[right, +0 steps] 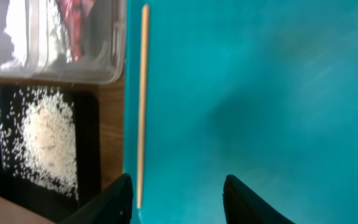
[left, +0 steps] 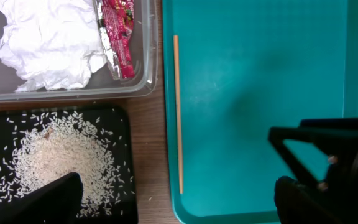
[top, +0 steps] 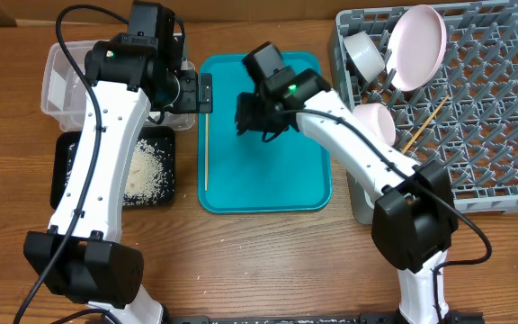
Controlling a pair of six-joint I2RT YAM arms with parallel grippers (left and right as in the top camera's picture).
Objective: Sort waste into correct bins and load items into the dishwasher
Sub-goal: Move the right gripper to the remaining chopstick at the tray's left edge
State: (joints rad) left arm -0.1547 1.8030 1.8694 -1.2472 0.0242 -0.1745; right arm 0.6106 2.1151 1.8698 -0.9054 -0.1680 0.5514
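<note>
One wooden chopstick (top: 206,148) lies along the left edge of the flat teal tray (top: 277,184). It also shows in the left wrist view (left: 178,106) and the right wrist view (right: 143,106). My right gripper (top: 257,121) (right: 176,202) is open and empty over the tray, its fingers well above it and to the right of the chopstick. My left gripper (top: 192,93) (left: 179,205) is open and empty, above the gap between black tray and teal tray. The napkin (left: 48,40) and wrapper (left: 118,37) lie in the clear tub (top: 61,85). Rice (left: 55,162) lies in the black tray (top: 61,171).
The grey dish rack (top: 502,144) stands at the right. It holds the pale pink plate (top: 418,47), the grey metal bowl (top: 364,52), a white bowl (top: 376,121) and a second chopstick (top: 425,124). A few rice grains lie on the wood beside the black tray.
</note>
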